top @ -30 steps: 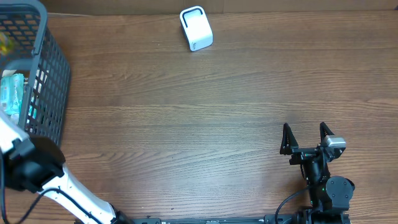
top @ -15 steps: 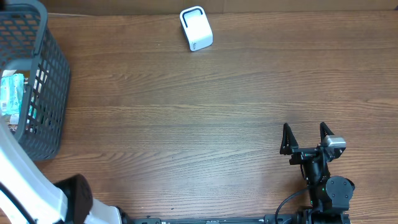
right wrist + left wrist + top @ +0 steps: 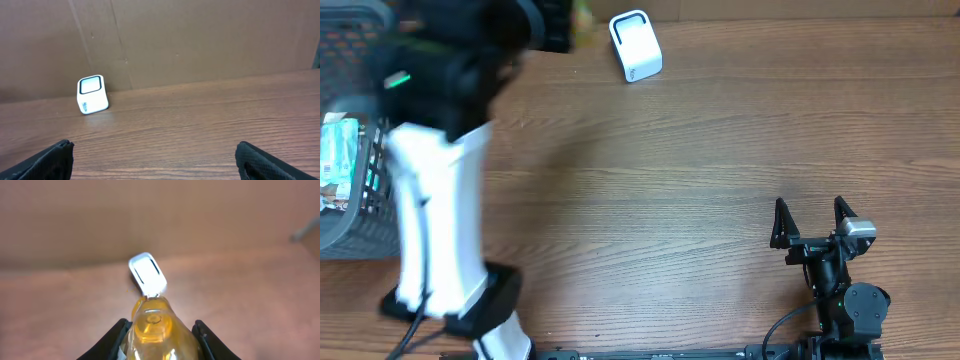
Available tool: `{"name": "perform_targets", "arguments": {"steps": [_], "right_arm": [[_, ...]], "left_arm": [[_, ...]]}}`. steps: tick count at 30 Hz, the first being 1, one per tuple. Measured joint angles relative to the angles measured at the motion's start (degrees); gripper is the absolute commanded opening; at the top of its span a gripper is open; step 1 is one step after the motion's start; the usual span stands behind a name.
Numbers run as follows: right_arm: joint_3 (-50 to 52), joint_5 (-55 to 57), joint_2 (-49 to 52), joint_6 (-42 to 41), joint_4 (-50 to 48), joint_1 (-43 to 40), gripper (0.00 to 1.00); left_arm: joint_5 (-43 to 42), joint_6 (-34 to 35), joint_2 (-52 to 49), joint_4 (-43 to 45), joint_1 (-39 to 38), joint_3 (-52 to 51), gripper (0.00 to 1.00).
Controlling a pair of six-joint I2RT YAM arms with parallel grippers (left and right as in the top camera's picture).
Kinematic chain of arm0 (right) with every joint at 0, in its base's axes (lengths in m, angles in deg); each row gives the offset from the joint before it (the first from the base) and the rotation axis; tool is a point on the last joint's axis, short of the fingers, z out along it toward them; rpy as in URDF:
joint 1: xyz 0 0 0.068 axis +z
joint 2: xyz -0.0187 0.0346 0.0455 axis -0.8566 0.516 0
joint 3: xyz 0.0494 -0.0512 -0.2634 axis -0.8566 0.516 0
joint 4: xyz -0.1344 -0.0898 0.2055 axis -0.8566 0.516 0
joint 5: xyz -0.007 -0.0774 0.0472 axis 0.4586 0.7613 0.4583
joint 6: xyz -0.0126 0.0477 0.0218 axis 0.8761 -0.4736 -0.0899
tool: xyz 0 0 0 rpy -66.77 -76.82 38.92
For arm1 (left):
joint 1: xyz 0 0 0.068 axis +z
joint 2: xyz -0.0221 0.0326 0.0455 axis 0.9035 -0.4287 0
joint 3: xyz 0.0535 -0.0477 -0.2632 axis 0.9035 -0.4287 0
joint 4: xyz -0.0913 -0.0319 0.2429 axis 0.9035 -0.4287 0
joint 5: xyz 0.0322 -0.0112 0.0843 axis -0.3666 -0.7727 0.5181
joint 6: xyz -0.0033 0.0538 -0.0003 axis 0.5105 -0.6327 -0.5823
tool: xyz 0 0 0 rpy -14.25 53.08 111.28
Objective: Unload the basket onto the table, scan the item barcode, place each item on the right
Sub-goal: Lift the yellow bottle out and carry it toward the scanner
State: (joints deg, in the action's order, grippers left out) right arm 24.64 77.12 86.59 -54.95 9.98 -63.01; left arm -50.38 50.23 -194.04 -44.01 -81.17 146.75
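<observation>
While the left gripper (image 3: 161, 331) clamps an amber bottle (image 3: 153, 321) between its fingers, nose-on to the white barcode scanner (image 3: 147, 273) standing near the far edge of the table (image 3: 700, 150), the main risk is a missed read. The label side is hidden in these views, so the barcode may well face away from the scanner window. Overhead, the arm is smeared with blur, which suggests speed, and a fast pass could topple the light scanner or loosen the smooth bottle. The right gripper (image 3: 811, 222) rests wide open, well apart.
</observation>
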Motion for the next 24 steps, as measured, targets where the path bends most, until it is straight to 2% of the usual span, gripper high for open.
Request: {"name": "perform_targets", "arguments": {"steps": [7, 13, 21, 24], "right_arm": [[0.02, 0.02, 0.0, 0.0, 0.0, 0.0, 1.0], [0.0, 0.02, 0.0, -0.02, 0.0, 0.0, 1.0], [0.02, 0.04, 0.0, 0.0, 0.0, 0.0, 1.0], [0.0, 0.0, 0.0, -0.02, 0.02, 0.0, 1.0]], "left_arm": [[2.67, 7.19, -13.55, -2.19, -9.99, -0.07, 0.3], [4.59, 13.22, -23.61, 0.79, -18.73, -0.55, 0.31], [8.48, 16.68, -30.56, 4.76, -26.86, -0.55, 0.3], [9.86, 18.21, -31.89, 5.11, -28.98, -0.55, 0.26]]}}
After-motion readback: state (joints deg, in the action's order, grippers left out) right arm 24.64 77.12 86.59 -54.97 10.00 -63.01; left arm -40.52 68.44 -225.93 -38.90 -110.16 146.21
